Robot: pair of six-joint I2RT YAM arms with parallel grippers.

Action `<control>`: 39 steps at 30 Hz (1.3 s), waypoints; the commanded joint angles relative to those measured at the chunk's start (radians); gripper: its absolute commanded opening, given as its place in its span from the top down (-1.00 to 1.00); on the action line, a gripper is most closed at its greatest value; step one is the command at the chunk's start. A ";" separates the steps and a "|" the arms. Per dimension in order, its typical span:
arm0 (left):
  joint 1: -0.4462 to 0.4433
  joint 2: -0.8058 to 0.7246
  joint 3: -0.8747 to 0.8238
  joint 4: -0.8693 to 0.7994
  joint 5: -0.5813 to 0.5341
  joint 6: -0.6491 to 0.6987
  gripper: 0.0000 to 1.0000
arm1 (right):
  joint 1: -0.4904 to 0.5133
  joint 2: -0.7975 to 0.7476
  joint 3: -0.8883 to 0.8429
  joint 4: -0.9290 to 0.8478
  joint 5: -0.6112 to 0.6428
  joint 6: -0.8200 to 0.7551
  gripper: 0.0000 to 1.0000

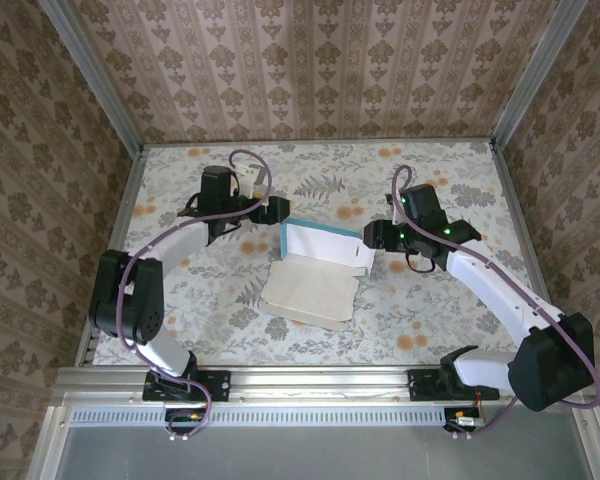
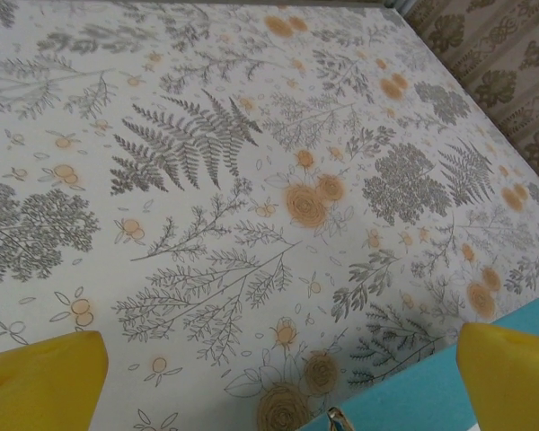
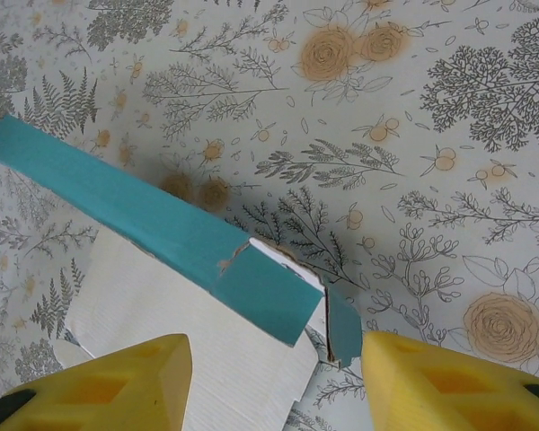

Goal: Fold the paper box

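The paper box (image 1: 310, 285) lies half-formed at the table's middle, off-white inside up, with a turquoise back wall (image 1: 325, 231) standing. My right gripper (image 1: 371, 240) is at the box's right rear corner. In the right wrist view its yellow fingers (image 3: 108, 386) straddle that corner of the paper box (image 3: 162, 314), open, with a folded turquoise flap (image 3: 265, 301) and a small end flap (image 3: 343, 328) between them. The right finger is close beside the end flap. My left gripper (image 1: 276, 210) hovers wide open just behind the box's left rear corner, and a turquoise edge (image 2: 431, 395) shows near its right finger (image 2: 512, 377).
The floral tablecloth (image 1: 430, 310) covers the table, which patterned walls (image 1: 310, 70) enclose on three sides. A metal rail (image 1: 310, 380) runs along the near edge, where both arm bases sit.
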 commanded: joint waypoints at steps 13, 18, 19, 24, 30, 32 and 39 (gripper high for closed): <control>-0.038 0.050 -0.034 -0.043 0.021 0.099 -1.00 | -0.014 0.095 0.027 -0.037 -0.024 -0.026 0.09; -0.039 0.038 -0.064 -0.040 0.021 0.096 -1.00 | -0.015 0.084 0.001 -0.028 -0.042 -0.017 0.10; -0.040 0.034 -0.070 -0.040 0.021 0.096 -1.00 | -0.015 0.083 -0.003 -0.028 -0.047 -0.015 0.10; -0.042 0.013 -0.094 -0.043 0.016 0.092 -0.99 | -0.014 0.091 -0.015 0.005 -0.062 -0.014 0.12; -0.047 -0.008 -0.117 -0.039 0.017 0.077 -0.99 | -0.013 0.102 -0.043 0.022 -0.064 -0.012 0.21; -0.052 -0.020 -0.128 -0.036 0.017 0.070 -1.00 | -0.010 0.107 -0.046 0.025 -0.070 -0.013 0.28; -0.084 -0.053 -0.171 -0.005 0.003 0.021 -0.99 | 0.014 0.102 -0.047 0.060 -0.101 0.030 0.62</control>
